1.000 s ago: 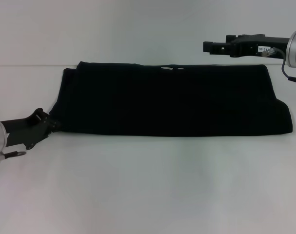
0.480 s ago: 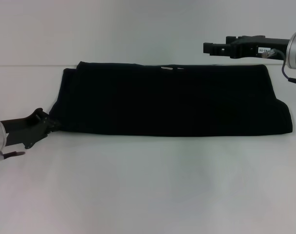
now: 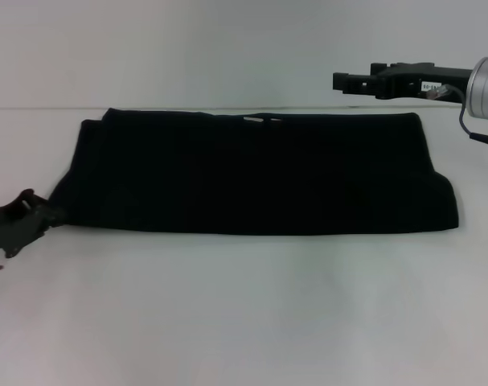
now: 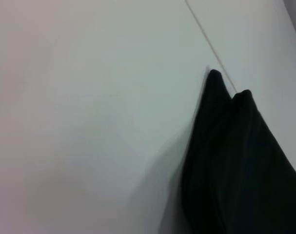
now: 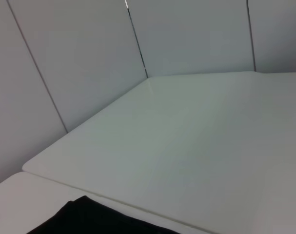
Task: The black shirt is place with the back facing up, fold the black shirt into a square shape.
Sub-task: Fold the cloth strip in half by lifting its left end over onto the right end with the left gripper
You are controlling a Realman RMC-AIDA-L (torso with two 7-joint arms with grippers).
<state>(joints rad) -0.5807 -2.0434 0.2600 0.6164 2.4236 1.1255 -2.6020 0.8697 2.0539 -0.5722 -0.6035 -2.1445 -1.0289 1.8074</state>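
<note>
dragged leftward, black shirt (image 3: 256, 170) lies as a long folded band, left hand (image 3: 44, 215) pinching its corner.

The right arm ends in a smooth silver cylindrical wrist housing (image 3: 486, 90) with a small glowing cyan dot on its side. A thin black cable (image 3: 467, 121) loops out beneath it. In front sits a boxy matte-black right gripper (image 3: 344, 81), long and flat, bearing a small white label with dark print (image 3: 430, 85). The matte-black left gripper (image 3: 43, 213) is built of angular linked plates with rounded knuckles.
</note>
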